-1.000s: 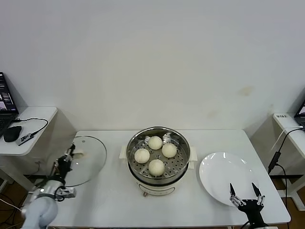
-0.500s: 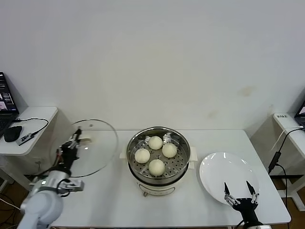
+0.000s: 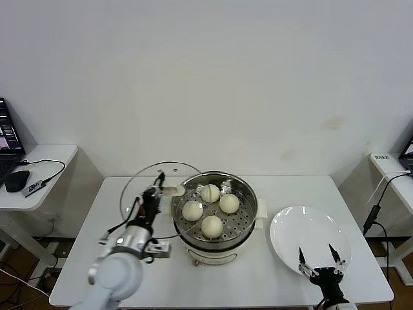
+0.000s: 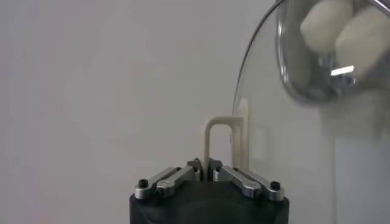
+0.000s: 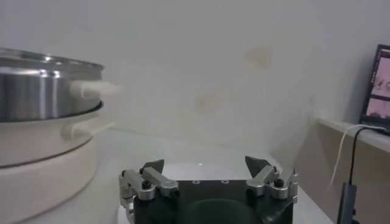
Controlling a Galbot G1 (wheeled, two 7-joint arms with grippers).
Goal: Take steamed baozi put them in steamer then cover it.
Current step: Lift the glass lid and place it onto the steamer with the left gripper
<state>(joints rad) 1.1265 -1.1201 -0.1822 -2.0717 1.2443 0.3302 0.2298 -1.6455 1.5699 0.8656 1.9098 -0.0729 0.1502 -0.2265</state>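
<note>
Sitting in the steamer (image 3: pixel 215 210) are 4 steamed baozi (image 3: pixel 211 210), all resting on its perforated tray: 1 toward the back, 1 on the robot's left, 1 on its right and 1 at the front. The steamer is a shiny steel pot on a cream-white base, standing near the middle of the white surface (image 3: pixel 161 271), and it is uncovered.

Just to the robot's left of the steamer, the cover (image 3: pixel 145 194) is held up off the surface and tilted, its clear glass edge overlapping the pot's left rim in the head view. The left claw (image 3: pixel 157 191) is closed on the cover's cream handle (image 4: pixel 220 143); in the left wrist view the handle stands straight up out of the pinched fingers (image 4: pixel 244 181), with the glass curving away beside it and the steel pot and 2 buns showing through the glass.

The right claw (image 3: pixel 318 263) hangs at the near right edge of the surface, fingers spread wide and gripping nothing, just over the near rim of a flat white plate (image 3: pixel 310 239). The plate lies to the robot's right of the steamer, apart from it.

Beyond the surface, a small side table (image 3: pixel 39 174) on the robot's left carries a laptop (image 3: pixel 8 139) and a dark mouse (image 3: pixel 16 181).
</note>
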